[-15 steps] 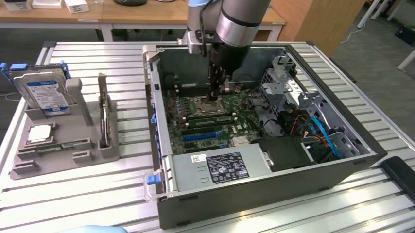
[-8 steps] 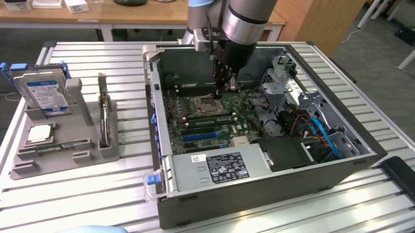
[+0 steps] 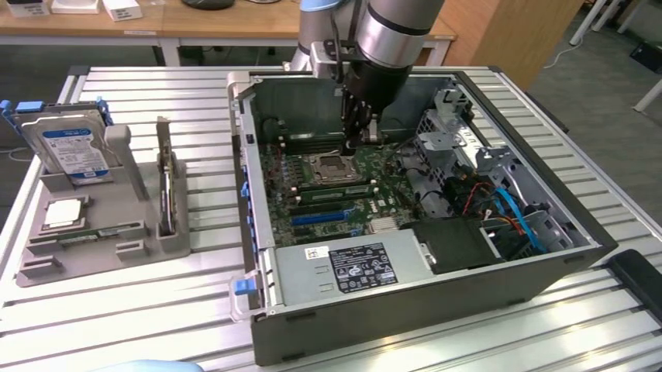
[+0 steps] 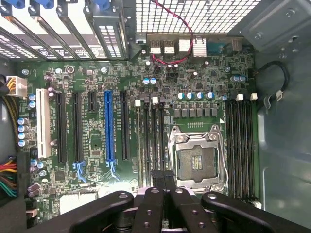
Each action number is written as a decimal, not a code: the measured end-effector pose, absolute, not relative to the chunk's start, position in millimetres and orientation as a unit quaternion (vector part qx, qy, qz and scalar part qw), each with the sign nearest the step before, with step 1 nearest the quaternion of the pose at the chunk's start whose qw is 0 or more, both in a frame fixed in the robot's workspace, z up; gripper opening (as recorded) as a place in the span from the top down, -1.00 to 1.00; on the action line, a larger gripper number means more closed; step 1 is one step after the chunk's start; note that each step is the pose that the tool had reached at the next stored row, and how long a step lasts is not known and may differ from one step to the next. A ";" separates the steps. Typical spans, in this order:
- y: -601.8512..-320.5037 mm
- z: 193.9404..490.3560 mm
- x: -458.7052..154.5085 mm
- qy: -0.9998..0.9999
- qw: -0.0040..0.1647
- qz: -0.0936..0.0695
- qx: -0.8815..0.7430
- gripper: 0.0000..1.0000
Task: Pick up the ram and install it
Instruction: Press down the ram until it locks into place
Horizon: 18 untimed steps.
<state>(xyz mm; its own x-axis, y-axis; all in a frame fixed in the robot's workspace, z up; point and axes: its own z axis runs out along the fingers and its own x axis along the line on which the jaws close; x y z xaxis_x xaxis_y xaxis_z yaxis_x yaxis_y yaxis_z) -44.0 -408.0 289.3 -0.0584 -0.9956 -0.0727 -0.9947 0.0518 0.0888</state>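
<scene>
I am the gripper point(image 3: 367, 138) on the single arm, lowered into the open computer case point(image 3: 414, 310) in the upper centre of the exterior view.

1. Finger state: my fingers point(image 4: 156, 175) are closed, tip against tip. In the wrist view the gripper point(image 4: 163, 174) sits at the lower centre of the frame.
2. Position over the board: my tips hang over the motherboard point(image 4: 73, 204), just beside the empty CPU socket point(image 4: 197, 158), at the end of the memory slots point(image 4: 148, 141) that run between the socket and the blue expansion slot point(image 4: 109, 126).
3. Task item: the ram point(image 3: 98, 232) lies flat in the grey fixture point(image 3: 155, 244) at the lower left of the exterior view, outside the case and well apart from me.
4. Fixture contents: a blue-labelled hard drive point(image 3: 70, 151) stands upright at the fixture's far end. The square processor chip point(image 3: 64, 213) lies between the drive and the ram.
5. Case contents: the power supply point(image 3: 346, 271), with its dark label, occupies the near end of the case.
</scene>
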 end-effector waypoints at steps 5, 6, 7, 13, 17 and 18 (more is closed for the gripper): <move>-408.0 289.3 -44.0 -0.725 0.004 -0.057 0.686 0.80; -408.0 289.3 -44.0 -0.725 0.004 -0.057 0.686 0.80; -408.0 289.3 -44.0 -0.725 0.004 -0.057 0.686 0.80; -408.0 289.2 -44.0 -0.733 0.004 -0.057 0.678 0.80; -408.0 288.6 -44.0 -0.757 0.001 -0.057 0.651 0.80; -408.0 288.4 -44.0 -0.763 0.001 -0.057 0.644 0.80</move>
